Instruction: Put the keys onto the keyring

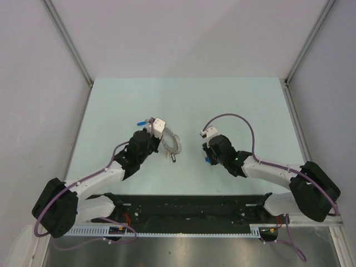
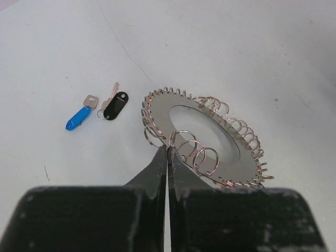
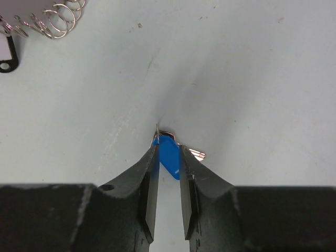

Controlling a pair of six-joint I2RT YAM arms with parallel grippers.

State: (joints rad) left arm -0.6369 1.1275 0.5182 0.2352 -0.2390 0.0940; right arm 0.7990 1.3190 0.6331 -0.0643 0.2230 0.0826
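The keyring point(image 2: 247, 149), a flat silver ring fringed with wire loops, is tilted up off the table, and my left gripper point(image 2: 168, 148) is shut on its near rim among the loops. In the top view the left gripper point(image 1: 163, 143) meets the keyring point(image 1: 172, 142) left of centre. Two keys lie beyond the ring: a blue-headed key point(image 2: 79, 116) and a black-headed key point(image 2: 115, 105). My right gripper point(image 3: 169, 149) is down at the table, its jaws closing around another blue key point(image 3: 169, 157); the right gripper point(image 1: 207, 159) sits right of the ring.
A black tag point(image 3: 7, 52) lies by the ring's loops point(image 3: 58, 18) at the right wrist view's top left and shows under the ring point(image 1: 174, 157) from above. Grey walls border the pale green table point(image 1: 245, 105). A black rail point(image 1: 189, 203) spans the near edge.
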